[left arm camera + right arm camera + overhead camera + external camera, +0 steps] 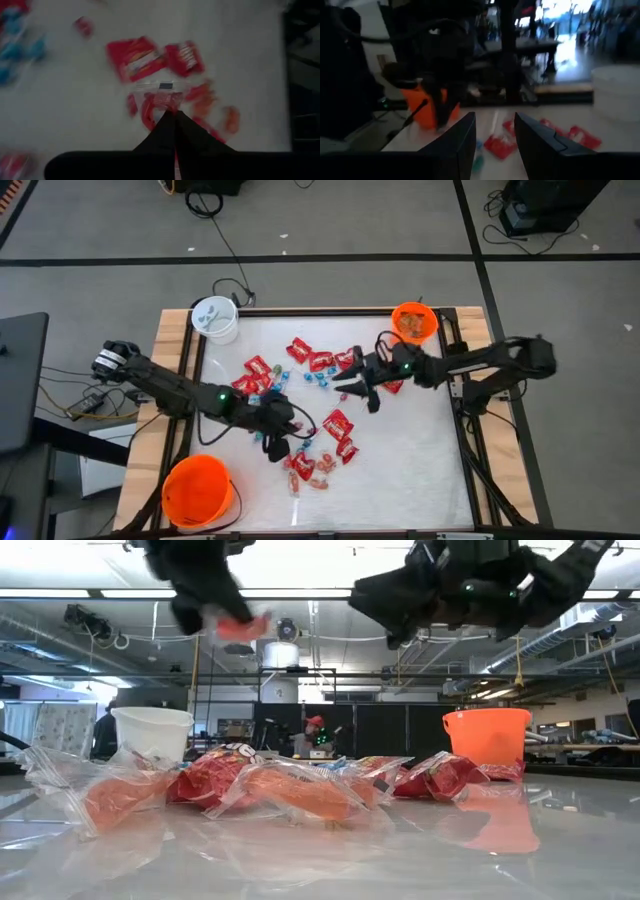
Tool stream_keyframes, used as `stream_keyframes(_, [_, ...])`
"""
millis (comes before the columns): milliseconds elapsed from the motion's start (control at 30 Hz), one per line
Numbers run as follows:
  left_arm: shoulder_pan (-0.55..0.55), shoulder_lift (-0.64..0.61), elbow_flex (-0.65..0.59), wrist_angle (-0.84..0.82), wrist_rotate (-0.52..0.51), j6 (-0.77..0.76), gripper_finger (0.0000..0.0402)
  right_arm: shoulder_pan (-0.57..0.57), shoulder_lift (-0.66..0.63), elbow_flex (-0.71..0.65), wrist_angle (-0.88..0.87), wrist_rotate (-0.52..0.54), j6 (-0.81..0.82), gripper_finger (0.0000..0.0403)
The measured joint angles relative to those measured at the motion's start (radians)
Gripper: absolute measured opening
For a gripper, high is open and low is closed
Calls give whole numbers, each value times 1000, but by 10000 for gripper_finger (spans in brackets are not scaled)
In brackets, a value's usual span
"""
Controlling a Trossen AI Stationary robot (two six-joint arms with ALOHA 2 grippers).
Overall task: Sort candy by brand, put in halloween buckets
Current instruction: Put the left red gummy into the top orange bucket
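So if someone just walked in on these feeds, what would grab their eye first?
Probably the scatter of red candy packets across the middle of the white table, with the left gripper shut on a clear-wrapped orange piece, well above the table. Then the three buckets: white back-left, small orange back-right, big orange front-left. The right gripper hovers open mid-table.

Dark jointed arms [180, 392] — green indicator lights.

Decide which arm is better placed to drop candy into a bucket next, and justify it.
Left. Its end effector is shut on a clear-wrapped candy, near the large orange bucket. The right end effector hangs open and empty.
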Motion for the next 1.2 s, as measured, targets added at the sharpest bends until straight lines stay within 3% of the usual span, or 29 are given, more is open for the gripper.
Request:
stream_keyframes(100, [47, 0, 0, 37, 35, 64, 4, 28, 84, 0, 116, 4, -31, 147])
stream_keyframes(300, [146, 0, 0, 130, 88, 193, 4, 69, 158, 3, 178, -16, -139, 147])
stream_keyframes(467, [253, 38, -7, 306, 291, 394, 4, 85, 156, 26, 165, -16, -156, 147])
stream_keyframes(667, [348, 126, -7, 451, 456, 418, 4, 99, 156, 29, 157, -16, -198, 147])
stream_keyframes(933, [376, 143, -8, 450, 462, 477, 5, 77, 122, 31, 10, 80, -243, 145])
stream_keyframes(1200, [374, 143, -8, 502, 433, 554, 6, 44, 43, 30, -196, 12, -233, 145])
